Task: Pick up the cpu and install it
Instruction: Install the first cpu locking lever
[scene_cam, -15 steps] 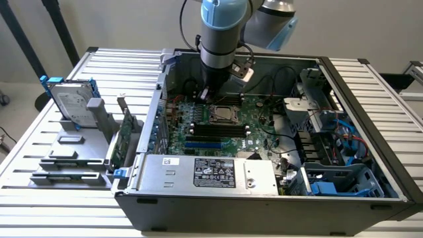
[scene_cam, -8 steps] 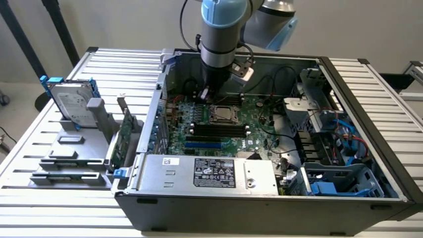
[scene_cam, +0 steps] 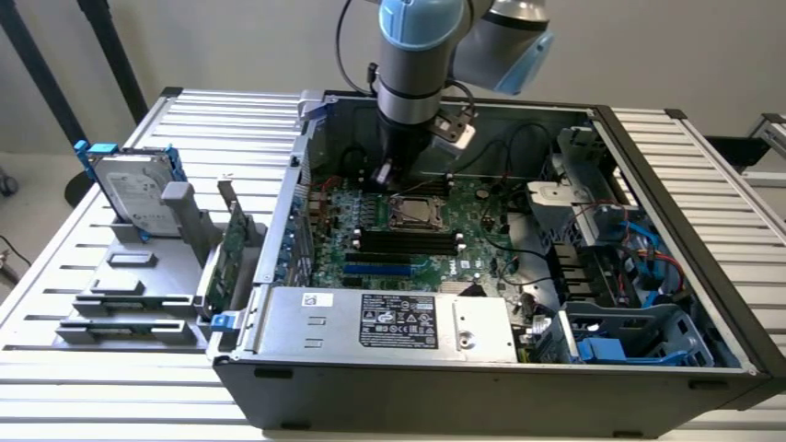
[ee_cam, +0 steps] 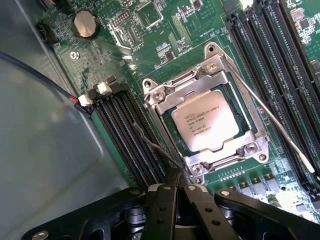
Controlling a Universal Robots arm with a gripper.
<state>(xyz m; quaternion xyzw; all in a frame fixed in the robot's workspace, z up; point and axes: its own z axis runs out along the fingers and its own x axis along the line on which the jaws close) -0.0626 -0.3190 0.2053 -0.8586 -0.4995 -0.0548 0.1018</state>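
Cpu (ee_cam: 207, 120) sat in its socket on the motherboard, a flat square chip with a matte silver-grey lid and dark print. In the exterior view the cpu (scene_cam: 414, 213) was a small pale square at the middle of the frame.

That view took in the big things. A ribbed aluminium table (scene_cam: 110, 387) carried an open dark-grey computer case (scene_cam: 491, 387) across the centre and right. The grey and pale-blue arm (scene_cam: 418, 55) came down from the top centre into the case. A boxy bare-metal power supply (scene_cam: 381, 322) with a black label lay low in the case. A silver hard drive (scene_cam: 132, 198) with blue rails stood on edge in a grey holder (scene_cam: 135, 295) at the frame's left.

The wrist view gave the fine things. The green motherboard (ee_cam: 165, 40) was crowded with small parts. A bright steel socket frame (ee_cam: 170, 97) with screws at its corners lay around the chip's edges. Long black memory slots (ee_cam: 130, 135) ran alongside it, and a round coin battery (ee_cam: 85, 23) sat apart. A thin wire lever (ee_cam: 270, 120) slanted past the frame.

The black jaws were pressed together, holding nothing, their tips just beside one frame corner. Whether they touched it could not be told.
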